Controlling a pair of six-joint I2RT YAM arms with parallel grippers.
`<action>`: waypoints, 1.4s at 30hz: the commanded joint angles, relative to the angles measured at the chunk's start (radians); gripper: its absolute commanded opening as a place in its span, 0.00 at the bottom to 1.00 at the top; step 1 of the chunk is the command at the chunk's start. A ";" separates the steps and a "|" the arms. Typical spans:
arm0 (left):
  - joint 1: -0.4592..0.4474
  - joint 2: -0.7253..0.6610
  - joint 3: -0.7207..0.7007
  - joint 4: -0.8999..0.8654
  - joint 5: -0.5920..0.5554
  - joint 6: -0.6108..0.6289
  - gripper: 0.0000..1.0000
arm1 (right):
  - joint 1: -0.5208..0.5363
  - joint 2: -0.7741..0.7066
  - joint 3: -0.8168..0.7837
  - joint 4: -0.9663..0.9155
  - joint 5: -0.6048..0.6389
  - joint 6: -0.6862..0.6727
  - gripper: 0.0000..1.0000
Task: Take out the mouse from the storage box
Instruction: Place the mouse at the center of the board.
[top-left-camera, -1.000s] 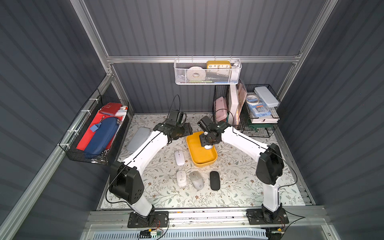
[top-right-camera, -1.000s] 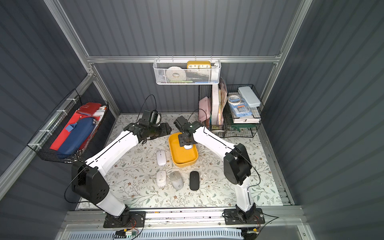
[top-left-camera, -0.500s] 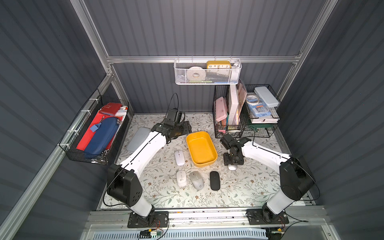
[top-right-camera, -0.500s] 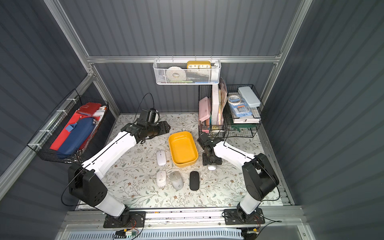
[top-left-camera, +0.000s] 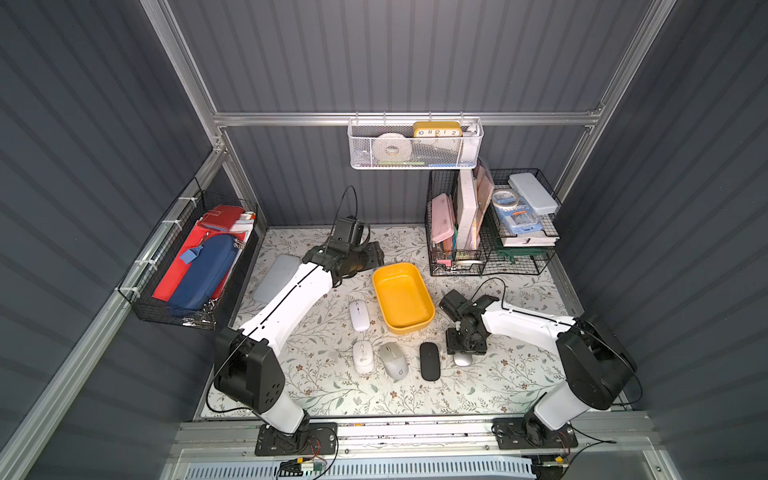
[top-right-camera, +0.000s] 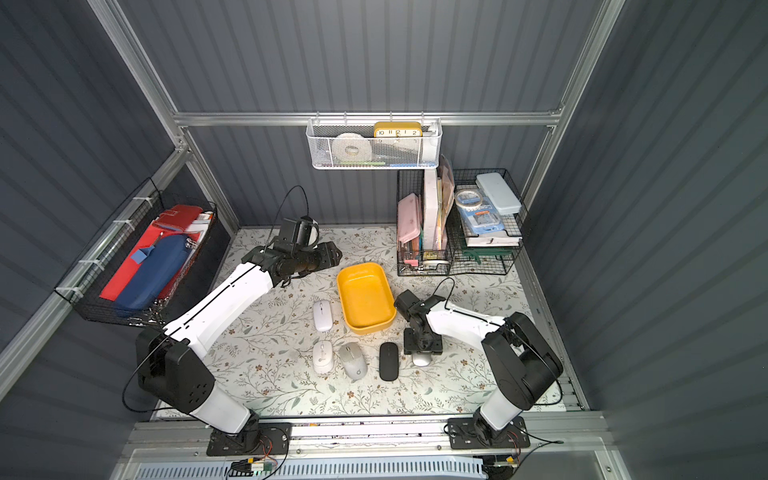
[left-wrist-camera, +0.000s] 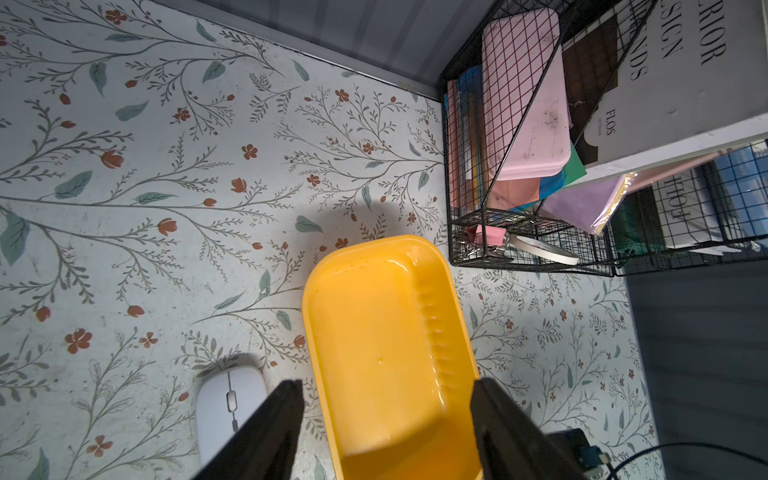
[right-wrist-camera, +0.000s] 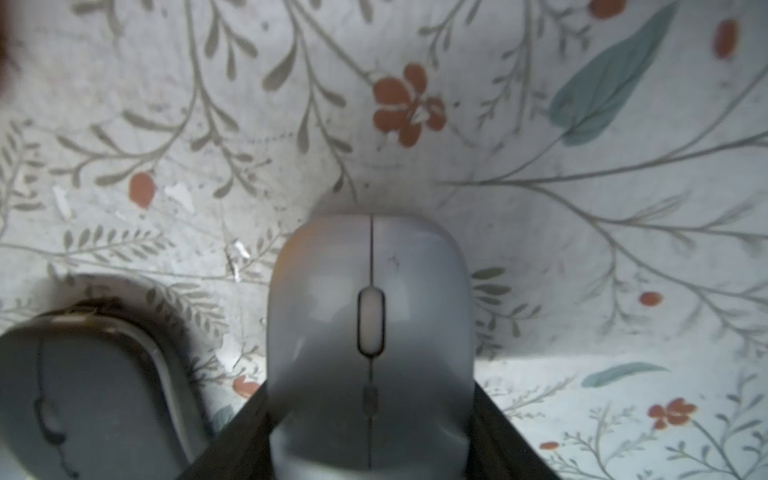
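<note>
The mustard-yellow storage box (top-left-camera: 402, 297) (top-right-camera: 365, 297) (left-wrist-camera: 382, 340) stands empty mid-mat in both top views. My right gripper (top-left-camera: 463, 353) (top-right-camera: 422, 352) (right-wrist-camera: 370, 403) is shut on a grey mouse (top-left-camera: 462, 360) (top-right-camera: 421, 360) (right-wrist-camera: 370, 316), front-right of the box and right of a black mouse (top-left-camera: 429, 361) (right-wrist-camera: 83, 395). The grey mouse is down at the mat; whether it touches I cannot tell. My left gripper (top-left-camera: 376, 259) (top-right-camera: 334, 257) (left-wrist-camera: 386, 384) hangs open above the box's back-left corner, holding nothing.
Three more mice lie left of the black one: a white mouse (top-left-camera: 358, 315) beside the box, another white one (top-left-camera: 363, 356) and a grey one (top-left-camera: 392, 360) in the front row. Black wire baskets (top-left-camera: 490, 232) stand at the back right. A grey pad (top-left-camera: 276, 276) lies at the left.
My right gripper has carried the grey mouse out of the storage box to the mat beside the black mouse and lowered it. The left arm has hardly moved.
</note>
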 joint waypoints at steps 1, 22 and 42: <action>0.007 0.012 0.010 0.010 0.027 -0.006 0.69 | 0.004 0.008 -0.032 0.020 -0.053 0.035 0.58; 0.007 -0.046 0.064 -0.079 -0.107 0.036 0.89 | 0.008 -0.112 0.059 -0.098 0.050 0.034 0.99; 0.009 -0.540 -0.373 0.646 -0.495 0.341 0.99 | -0.188 -0.598 0.025 0.713 0.539 -0.553 0.99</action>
